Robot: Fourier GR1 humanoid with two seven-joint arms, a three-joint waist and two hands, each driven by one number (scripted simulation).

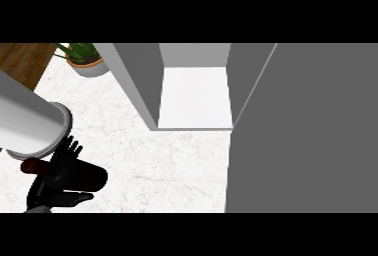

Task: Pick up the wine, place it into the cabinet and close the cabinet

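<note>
- The cabinet [193, 95] is standing open on the white marble counter [162, 165], its grey door [303, 130] swinging out at right.
- The left hand [63, 172] is curling its fingers around the dark wine [74, 172] at lower left.
- A potted plant [85, 60] is sitting at the counter's far corner.

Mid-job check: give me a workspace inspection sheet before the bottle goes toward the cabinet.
Surface: white marbled counter; a wooden area shows at upper left.
Job's things: dark wine bottle lies low at left, at the left robot hand; cabinet stands open, its white shelf bare, its grey door swung out at right.
Clutter: potted plant at upper left, beside the cabinet's left wall.
Robot hands: left robot hand not yet curled round the bottle, grey forearm above it; right robot hand not in view.
Cables: nothing seen.
Surroundings: nothing seen beyond the counter and cabinet.
</note>
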